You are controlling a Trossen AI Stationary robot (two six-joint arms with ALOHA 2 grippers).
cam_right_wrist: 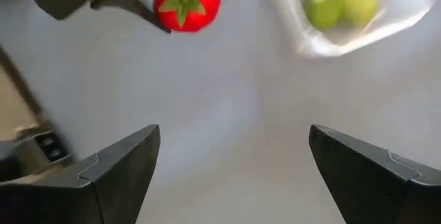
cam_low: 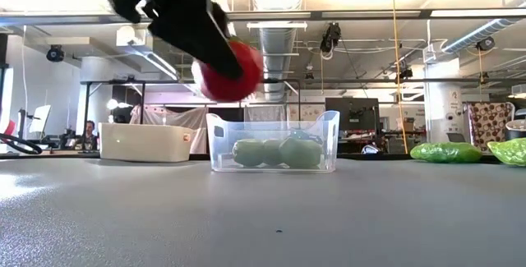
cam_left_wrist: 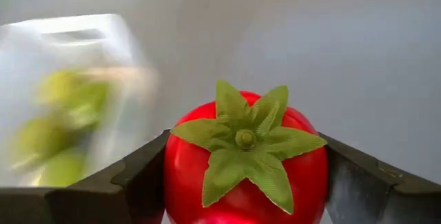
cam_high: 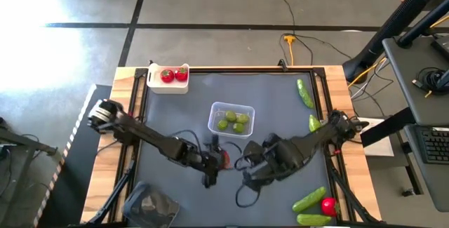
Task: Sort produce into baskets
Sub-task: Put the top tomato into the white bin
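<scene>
The left gripper hangs above mid-table, fingers clamped on a red tomato. The right gripper, seemingly close beside it, hovers with fingers spread wide.

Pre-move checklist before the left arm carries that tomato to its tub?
1. Left pincer shut on tomato: ok.
2. Tomato lifted off the table, per low view: ok.
3. White tub has room beside its two red tomatoes: ok.
4. Clear tub of yellow-green fruits lies between tomato and white tub: not ok, route around or over.
5. Right pincer open, empty, near the left arm: cannot tell clearance.
</scene>
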